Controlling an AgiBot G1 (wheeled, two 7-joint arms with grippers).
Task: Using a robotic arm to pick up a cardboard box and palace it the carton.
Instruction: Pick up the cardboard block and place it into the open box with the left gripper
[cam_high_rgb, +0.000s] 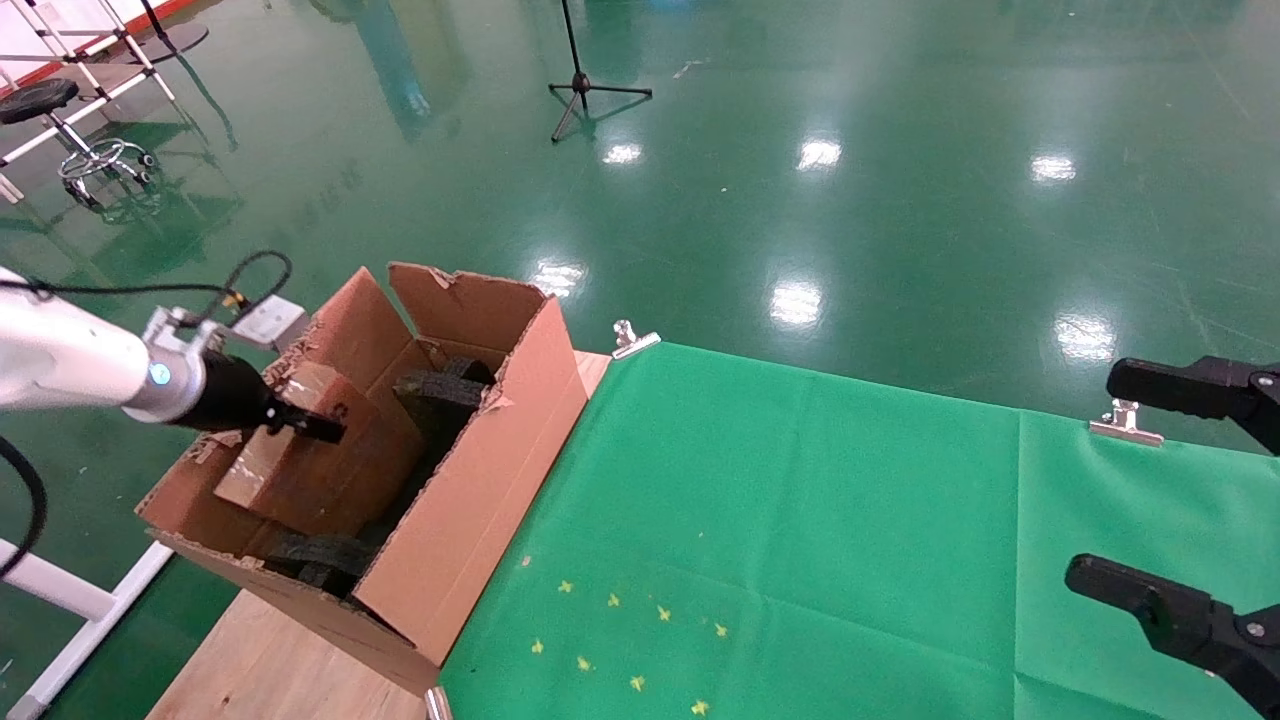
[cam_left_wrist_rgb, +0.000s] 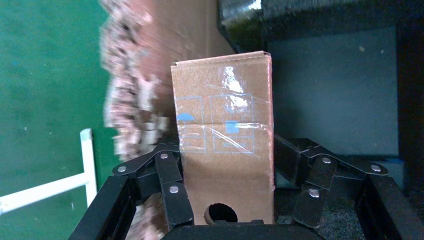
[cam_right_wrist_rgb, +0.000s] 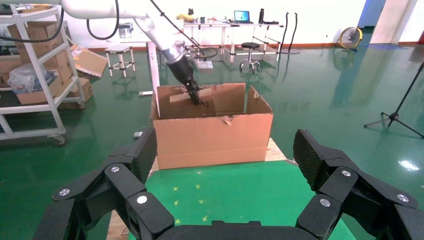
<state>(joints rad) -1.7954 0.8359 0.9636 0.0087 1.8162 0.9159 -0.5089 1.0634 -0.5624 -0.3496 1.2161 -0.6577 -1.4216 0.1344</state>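
Wooden table (cam_high_rgb: 270, 670): carton (cam_high_rgb: 480, 500), clipped green cloth (cam_high_rgb: 800, 520).

We count one carton (cam_high_rgb: 470, 500), at about nine o'clock on the table, and one cardboard box (cam_high_rgb: 300, 460) inside it. We see three black foam pieces (cam_high_rgb: 440, 392) in the carton. There are two grippers: the left gripper (cam_high_rgb: 315, 425) at nine o'clock and the right gripper (cam_high_rgb: 1150, 480) at three o'clock. Two metal clips (cam_high_rgb: 634, 338) sit on the far edge of one green cloth (cam_high_rgb: 800, 520). At twelve o'clock on the floor stands one tripod (cam_high_rgb: 585, 85), and at ten o'clock one stool (cam_high_rgb: 60, 125).
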